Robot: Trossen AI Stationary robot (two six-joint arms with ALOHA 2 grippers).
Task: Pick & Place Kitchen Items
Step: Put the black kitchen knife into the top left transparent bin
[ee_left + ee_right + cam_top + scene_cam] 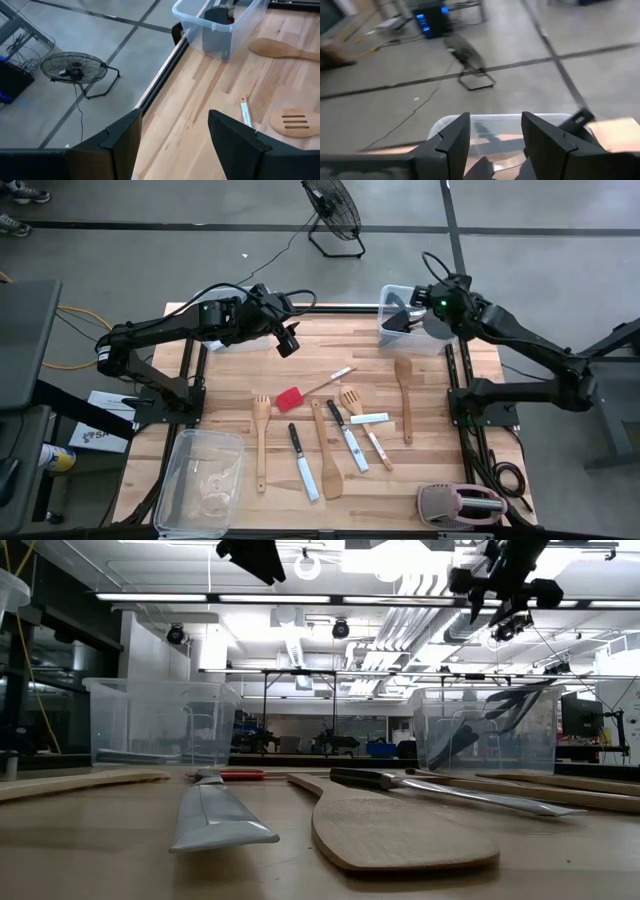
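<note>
The kitchen items lie spread over the wooden table: a red spatula, a wooden spoon, a slotted wooden turner, a forked wooden turner, a wooden spatula and black-handled knives. Dark utensils stand inside the clear bin at the far right corner. My right gripper hangs open above that bin, with nothing between its fingers. My left gripper is open and empty, raised over the table's far left part.
A second clear bin sits at the near left corner. A pink-and-grey toaster stands at the near right edge. Bare wood lies between the left gripper and the far-right bin. A floor fan stands beyond the far edge.
</note>
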